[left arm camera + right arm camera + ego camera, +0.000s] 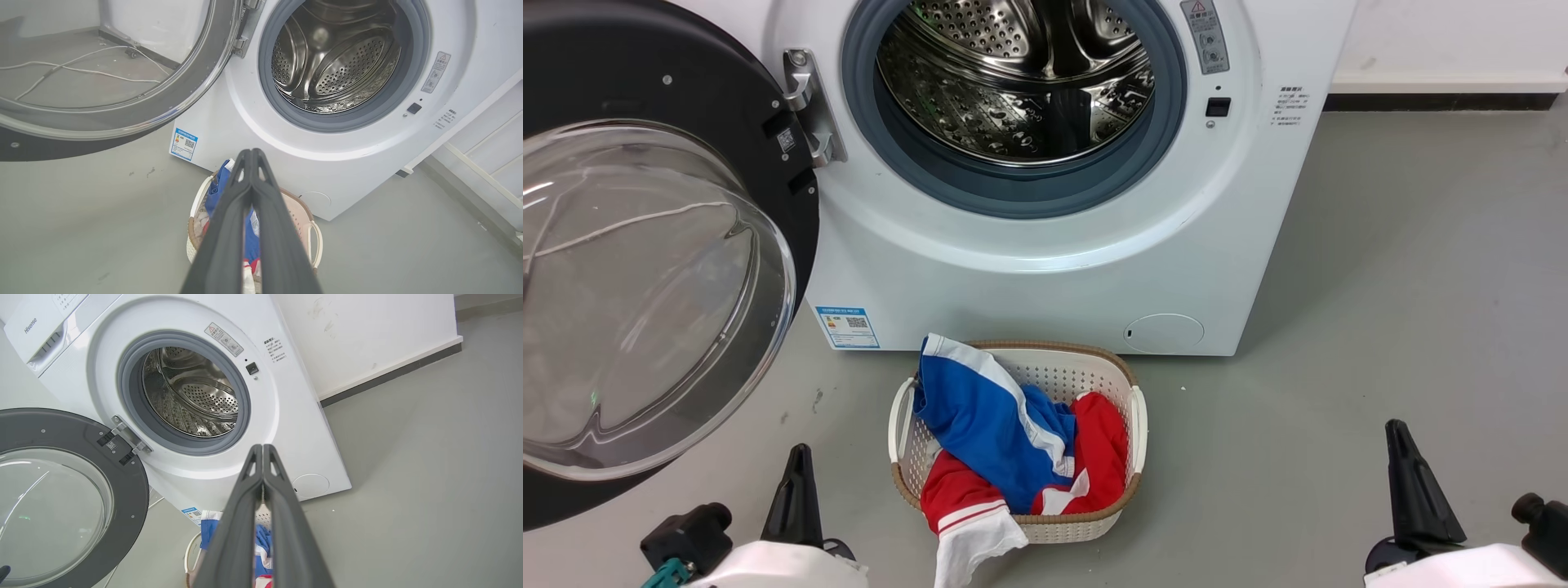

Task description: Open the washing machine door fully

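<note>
The large round glossy black door with bulging glass bowl (654, 286) stands swung wide left of the white front-loading washing machine (1029, 278), on its silver hinge (809, 106); judged rigid, heavy, glass slippery; push the black rim (703, 90) opposite the hinge. Left gripper (251, 154) and right gripper (262, 448): fingers pressed together, empty

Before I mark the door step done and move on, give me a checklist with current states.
1. Washing machine door swung wide, left of the opening: ok.
2. Door at the end stop of its hinge: cannot tell.
3. Drum mouth unobstructed: ok.
4. Left gripper shut, holding nothing: ok.
5. Right gripper shut, holding nothing: ok.
6. Laundry basket on the floor, apart from the door: ok.
</note>
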Tool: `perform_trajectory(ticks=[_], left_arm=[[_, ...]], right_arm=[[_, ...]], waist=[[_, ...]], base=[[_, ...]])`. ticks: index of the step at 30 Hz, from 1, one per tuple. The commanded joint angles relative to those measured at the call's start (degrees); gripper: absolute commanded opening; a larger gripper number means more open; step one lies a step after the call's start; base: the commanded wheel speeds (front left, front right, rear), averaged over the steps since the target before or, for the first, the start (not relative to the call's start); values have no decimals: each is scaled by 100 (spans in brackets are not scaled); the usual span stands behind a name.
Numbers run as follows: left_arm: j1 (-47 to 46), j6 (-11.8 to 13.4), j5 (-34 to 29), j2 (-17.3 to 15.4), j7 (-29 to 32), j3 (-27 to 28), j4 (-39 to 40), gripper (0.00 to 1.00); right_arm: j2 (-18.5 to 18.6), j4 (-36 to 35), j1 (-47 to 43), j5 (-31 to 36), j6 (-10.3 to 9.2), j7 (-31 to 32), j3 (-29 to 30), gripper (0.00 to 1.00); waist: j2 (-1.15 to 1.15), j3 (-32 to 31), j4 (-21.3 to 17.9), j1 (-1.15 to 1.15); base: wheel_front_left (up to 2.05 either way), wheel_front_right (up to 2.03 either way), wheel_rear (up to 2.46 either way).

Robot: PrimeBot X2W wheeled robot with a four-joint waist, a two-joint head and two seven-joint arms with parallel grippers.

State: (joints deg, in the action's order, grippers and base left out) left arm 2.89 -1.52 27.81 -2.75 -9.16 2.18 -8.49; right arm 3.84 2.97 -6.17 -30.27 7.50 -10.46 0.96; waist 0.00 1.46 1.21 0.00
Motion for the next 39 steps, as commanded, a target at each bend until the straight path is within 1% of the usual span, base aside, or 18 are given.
perform_trajectory(ticks=[1,21,34,39], left_arm=[[-179,-42,260,-10,52,34,48,0],[-401,-203,1996,-12,479,148,-116,0],[-520,-290,2945,-14,713,213,-208,0],[-551,-315,3213,-14,783,231,-234,0]], right_arm=[[57,-26,163,-277,0,42,-1,0],[110,278,473,-2044,0,407,34,0],[122,451,641,-2991,0,628,76,0],[123,498,688,-3255,0,692,89,0]], waist=[[0,-2,-2,0],[0,-27,-25,0],[0,-43,-41,0],[0,-48,-45,0]], base=[[0,0,0],[0,0,0],[0,0,0],[0,0,0]])
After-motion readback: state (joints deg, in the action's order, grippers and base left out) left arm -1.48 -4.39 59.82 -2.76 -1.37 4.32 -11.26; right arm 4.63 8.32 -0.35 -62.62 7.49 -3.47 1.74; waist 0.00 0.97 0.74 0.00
